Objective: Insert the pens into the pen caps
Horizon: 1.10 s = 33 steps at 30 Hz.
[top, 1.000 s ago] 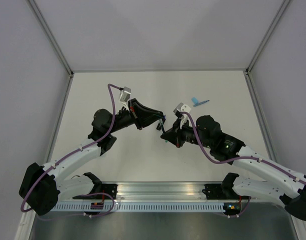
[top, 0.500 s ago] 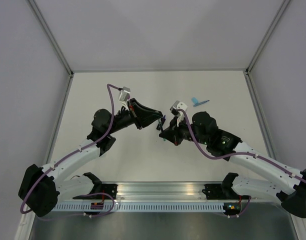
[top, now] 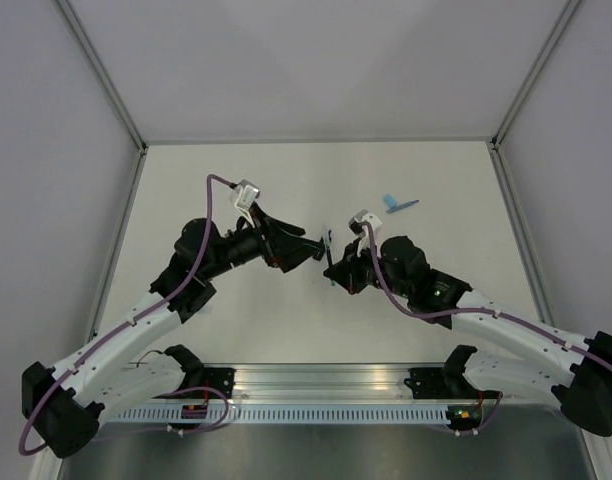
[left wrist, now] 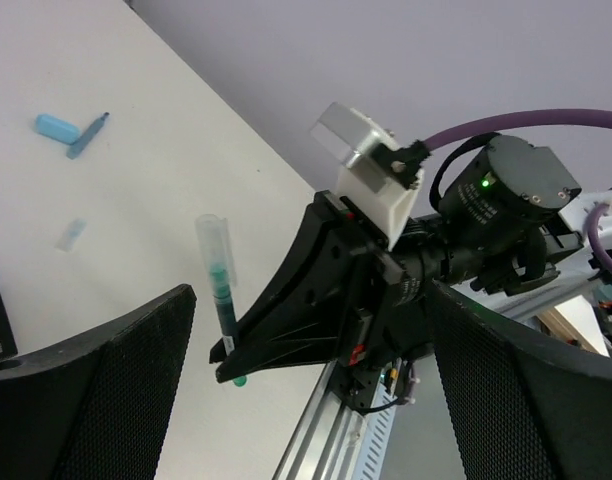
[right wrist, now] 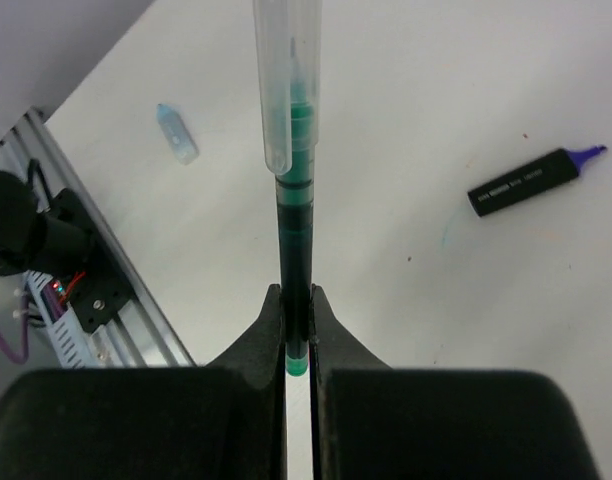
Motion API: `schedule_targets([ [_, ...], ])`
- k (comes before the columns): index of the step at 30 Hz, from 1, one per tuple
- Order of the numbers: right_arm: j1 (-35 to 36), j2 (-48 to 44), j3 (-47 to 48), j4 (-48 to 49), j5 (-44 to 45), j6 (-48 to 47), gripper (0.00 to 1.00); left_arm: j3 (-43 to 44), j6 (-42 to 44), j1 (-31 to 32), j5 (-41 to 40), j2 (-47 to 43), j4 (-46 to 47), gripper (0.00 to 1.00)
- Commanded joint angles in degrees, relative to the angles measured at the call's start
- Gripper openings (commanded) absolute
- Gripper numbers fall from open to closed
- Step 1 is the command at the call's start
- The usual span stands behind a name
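Note:
My right gripper is shut on a thin dark-green pen, held upright above the table. A clear cap sits over the pen's upper end. In the left wrist view the same pen and cap stand in the right gripper's tips, in the gap between my left gripper's wide-apart fingers. The left gripper is open, just left of the pen, touching nothing. A black marker with a purple tip lies on the table. A small pale cap lies loose.
A light-blue highlighter and a thin blue pen lie together at the back right of the white table. The aluminium rail runs along the near edge. Grey walls enclose the table on three sides.
The left gripper has opened and drawn back to the left, away from the pen. The clear cap stays on the pen in the right gripper, which has shifted slightly down.

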State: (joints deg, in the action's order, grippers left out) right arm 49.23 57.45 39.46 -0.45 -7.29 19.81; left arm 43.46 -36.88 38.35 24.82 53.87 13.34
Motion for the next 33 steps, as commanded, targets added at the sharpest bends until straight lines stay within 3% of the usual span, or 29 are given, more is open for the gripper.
schedule_targets([
  [1, -0.54, 3.18, 0.35, -1.11, 9.80, 6.63, 0.00, -0.03, 3.48, 0.15, -5.91, -1.92, -6.48, 1.00],
  [8, -1.77, 18.53, 2.98, -7.72, 17.30, 18.94, 0.00, -9.43, 5.15, 0.15, -28.12, -7.10, -9.39, 1.00],
  [10, -2.91, 22.16, 4.82, -9.65, 18.01, 20.60, 0.00, -11.11, 4.89, 0.15, -30.35, -7.90, -8.34, 1.00],
  [20, -9.15, 33.77, 7.03, -9.31, 13.53, 20.53, 0.02, -11.65, 5.24, 0.15, -31.15, -7.64, -8.51, 1.00],
  [33, -9.33, 35.71, 6.68, -8.87, 10.72, 19.74, 0.21, -11.65, 5.33, 0.15, -31.41, -6.58, -8.42, 1.00],
])
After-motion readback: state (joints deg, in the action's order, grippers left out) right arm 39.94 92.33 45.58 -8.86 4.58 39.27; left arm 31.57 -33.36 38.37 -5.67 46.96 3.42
